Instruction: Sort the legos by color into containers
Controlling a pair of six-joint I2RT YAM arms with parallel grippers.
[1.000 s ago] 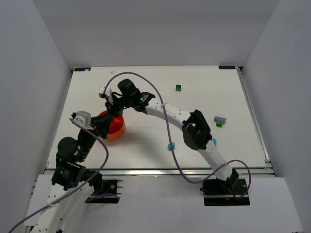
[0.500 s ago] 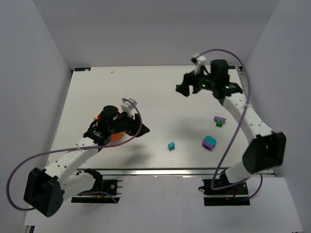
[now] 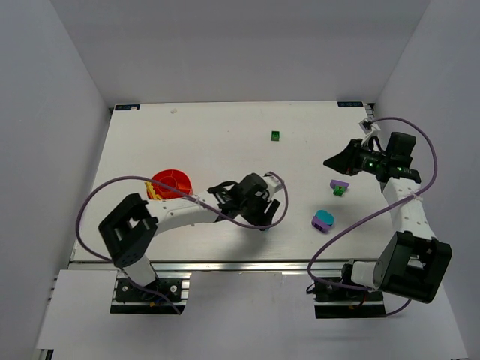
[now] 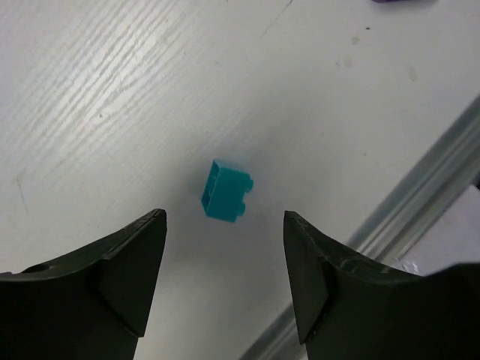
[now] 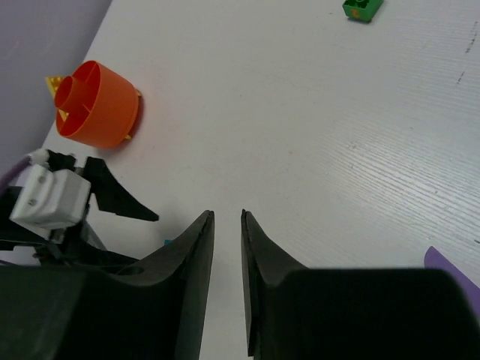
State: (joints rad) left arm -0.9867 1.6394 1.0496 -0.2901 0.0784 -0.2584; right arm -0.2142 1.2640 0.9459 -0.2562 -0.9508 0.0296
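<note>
My left gripper (image 3: 264, 219) reaches to the table's middle front, and in the top view it covers the brick under it. In the left wrist view it (image 4: 223, 215) is open, and a teal lego (image 4: 226, 191) lies on the table just ahead of its fingertips, untouched. My right gripper (image 3: 330, 162) hovers at the right, above a purple and green lego pair (image 3: 339, 186). Its jaws (image 5: 226, 214) stand a narrow gap apart with nothing between them. An orange-red bowl (image 3: 171, 184) sits at the left with yellow legos (image 3: 152, 193) beside it.
A green lego (image 3: 276, 136) lies at the back centre. A purple-and-teal lego (image 3: 323, 220) lies at the front right. The table's metal front rail (image 4: 420, 187) runs close in front of the teal brick. White walls enclose the table on three sides.
My left arm has swung from the bowl to the table's middle and opened over the teal lego. My right arm has moved from the back to the right side, and its jaws have widened slightly.
</note>
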